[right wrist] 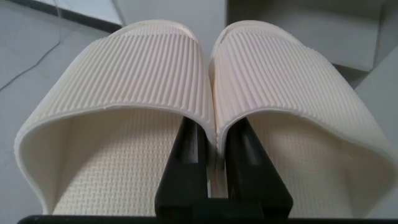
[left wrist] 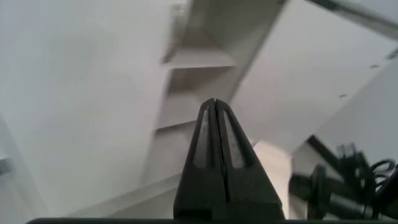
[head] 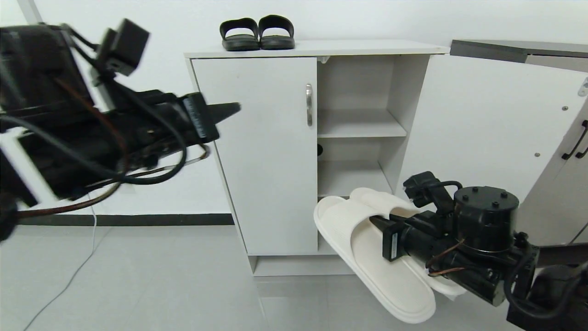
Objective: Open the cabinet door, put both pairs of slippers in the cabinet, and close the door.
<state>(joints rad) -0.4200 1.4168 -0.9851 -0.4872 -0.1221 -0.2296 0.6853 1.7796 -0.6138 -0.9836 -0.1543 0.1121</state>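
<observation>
Between the R gripper's fingers, the inner strap edges of the white slippers are pinched together, one finger under each strap. Pair is held side by side, clear of the floor, toes toward the open R bay of the cabinet, just in front of its lower shelf. R door stands wide open. L gripper has fingers pressed together w/ nothing betw. them, raised in front of the closed L door. Atop cabinet, toward L end: black slippers, side by side.
</observation>
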